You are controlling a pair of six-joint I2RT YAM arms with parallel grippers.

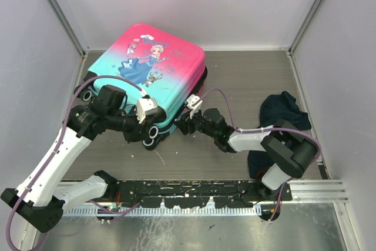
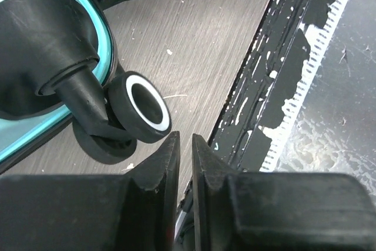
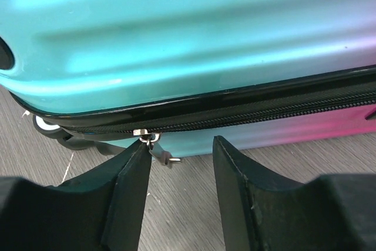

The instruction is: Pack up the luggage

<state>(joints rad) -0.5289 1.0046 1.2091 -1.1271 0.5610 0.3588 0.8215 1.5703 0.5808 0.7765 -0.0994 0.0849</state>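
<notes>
Closed hard-shell suitcase (image 1: 154,69) lies flat at rear-left of desk (image 1: 247,80), likely stiff, slick and light, so best worked by its zipper pull (image 3: 155,145), which the parted right fingers (image 3: 129,180) flank; left fingers (image 2: 158,168) pinched near-closed, empty, beside 1 wheel (image 2: 144,107).

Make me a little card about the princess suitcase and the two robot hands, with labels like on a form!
luggage: lid down, flat on the table, princess side up
left gripper: nearly shut, empty, beside a wheel
right gripper: open, at the zipper pull
dark cloth heap: outside the luggage, on the table's right side
</notes>
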